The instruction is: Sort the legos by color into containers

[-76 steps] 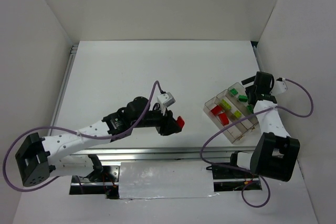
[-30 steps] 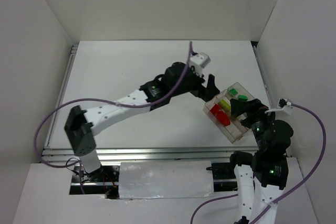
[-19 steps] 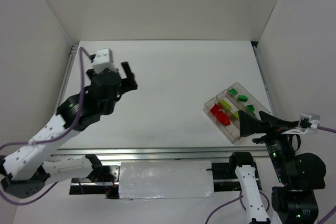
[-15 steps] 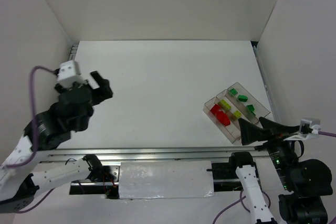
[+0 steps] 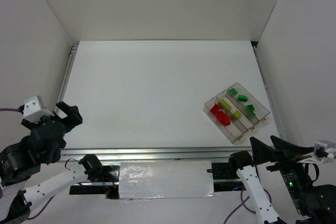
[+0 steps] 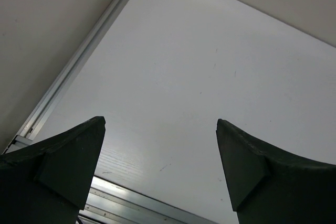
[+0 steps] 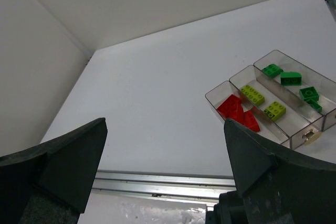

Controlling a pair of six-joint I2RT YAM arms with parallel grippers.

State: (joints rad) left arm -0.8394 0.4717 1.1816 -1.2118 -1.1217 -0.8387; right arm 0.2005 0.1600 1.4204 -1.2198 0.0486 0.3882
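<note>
My left pincer (image 6: 160, 124) and right pincer (image 7: 165, 124) gape empty. By the worktop (image 5: 157, 87)'s right edge, the clear tray (image 5: 239, 138) keeps red bricks (image 7: 236, 111), yellow-green bricks (image 7: 252, 94) and green bricks (image 7: 290, 78) in separate compartments; sorting looks finished.

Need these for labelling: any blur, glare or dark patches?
Top external view: even light, no glare; the red, dark green and yellow-green plastic bricks small but distinct in the clear plastic three-compartment tray. Right wrist view: bricks sharp, studs readable, right end effector dark, little detail. Left wrist view: left end effector equally dark.
</note>
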